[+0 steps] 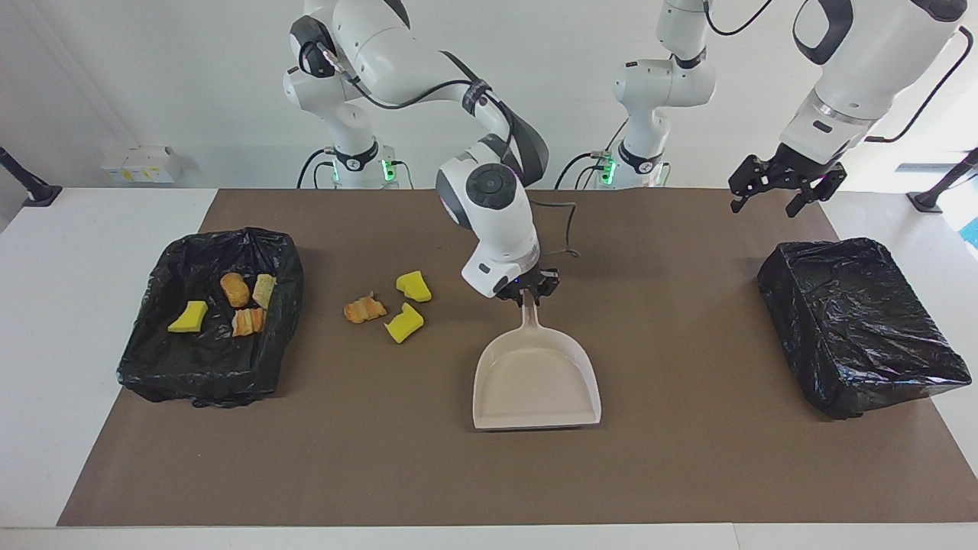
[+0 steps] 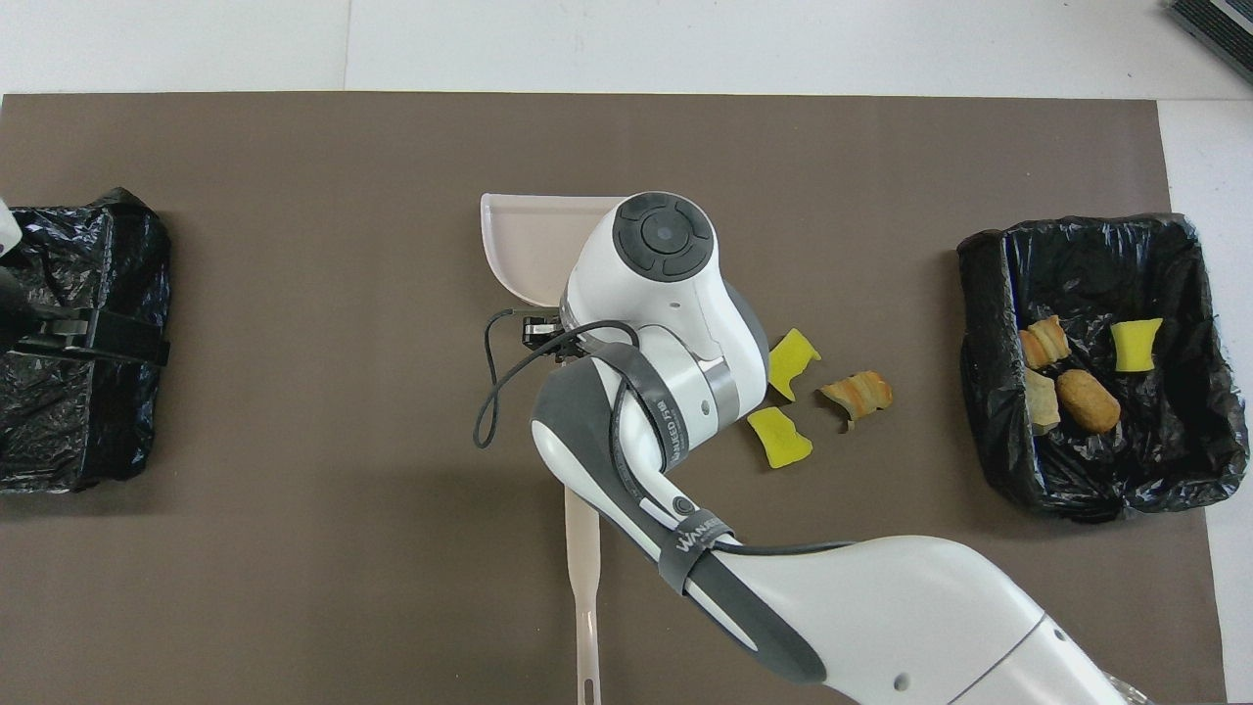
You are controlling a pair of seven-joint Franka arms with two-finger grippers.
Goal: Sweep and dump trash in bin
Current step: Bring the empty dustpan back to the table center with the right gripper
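Three pieces of trash lie on the brown mat: two yellow sponge chunks [image 1: 413, 286] [image 1: 403, 322] and a bread lump [image 1: 364, 309], also visible from overhead [image 2: 858, 392]. Beside them, toward the right arm's end, the black-bagged bin [image 1: 153, 359] holds several more pieces. A beige dustpan [image 1: 535, 382] is held tilted over mid-mat. My right gripper [image 1: 527, 296] is shut on its handle. My left gripper [image 1: 766, 205] hangs open and holds nothing, raised by a second black-bagged bin [image 1: 856, 321].
In the overhead view the dustpan's long beige handle [image 2: 584, 578] runs under the right arm, toward the robots. The second bin shows nothing inside.
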